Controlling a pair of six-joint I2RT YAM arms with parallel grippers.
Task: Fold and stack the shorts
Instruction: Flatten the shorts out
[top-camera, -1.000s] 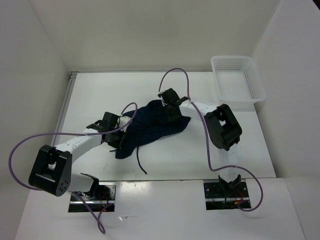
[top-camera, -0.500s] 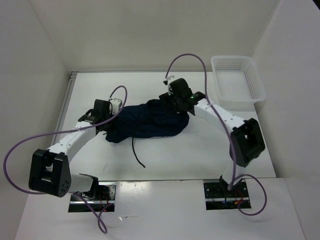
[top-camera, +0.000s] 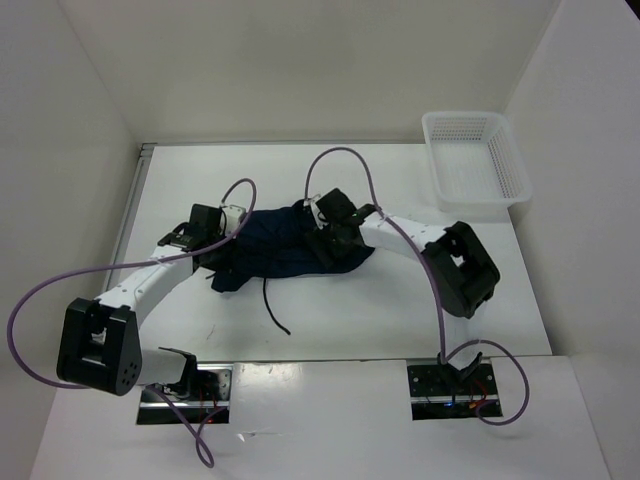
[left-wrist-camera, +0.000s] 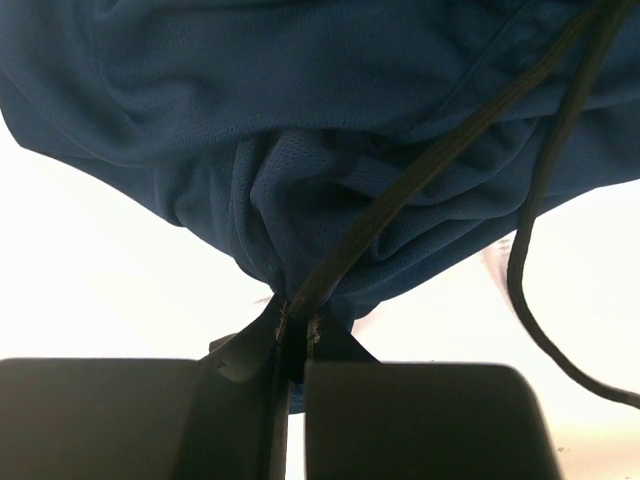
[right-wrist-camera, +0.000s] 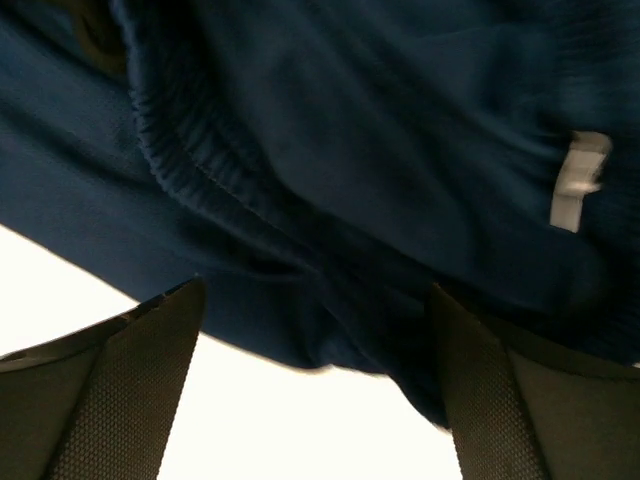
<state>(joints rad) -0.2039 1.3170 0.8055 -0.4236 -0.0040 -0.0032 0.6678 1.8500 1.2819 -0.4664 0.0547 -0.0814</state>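
The dark navy blue soft fabric shorts (top-camera: 285, 252) lie bunched in a loose, wrinkled heap on the white table (top-camera: 400, 310), well to the left of the white plastic mesh basket (top-camera: 475, 165) and nearer the arm bases than it is. The basket itself sits at the table's far right corner, apart from the cloth.

The left gripper (top-camera: 222, 258) is at the end of the heap farthest from the basket. In its wrist view its black fingers (left-wrist-camera: 420, 420) are pressed together, and the left gripper (left-wrist-camera: 293, 345) pinches a fold of the navy mesh fabric (left-wrist-camera: 300, 120) together with the thin dark drawstring (left-wrist-camera: 400, 190). The cord runs up and away from the pinch across the cloth. A second strand loops down the side toward the arm bases. From above, one loose end of the drawstring (top-camera: 272, 305) trails out of the heap onto bare table, on the side away from the basket's far wall.

The right gripper (top-camera: 335, 238) is over the end of the heap nearer the basket. Its wrist view is somewhat blurred, but the two textured fingers (right-wrist-camera: 130, 380) stand wide apart — the right gripper (right-wrist-camera: 320, 385) is spread, with fabric hanging between the fingers and nothing clamped. The gathered elastic waistband (right-wrist-camera: 180, 150) shows there, and a small white inner tag (right-wrist-camera: 578, 180) lies on the cloth toward the table's far side.
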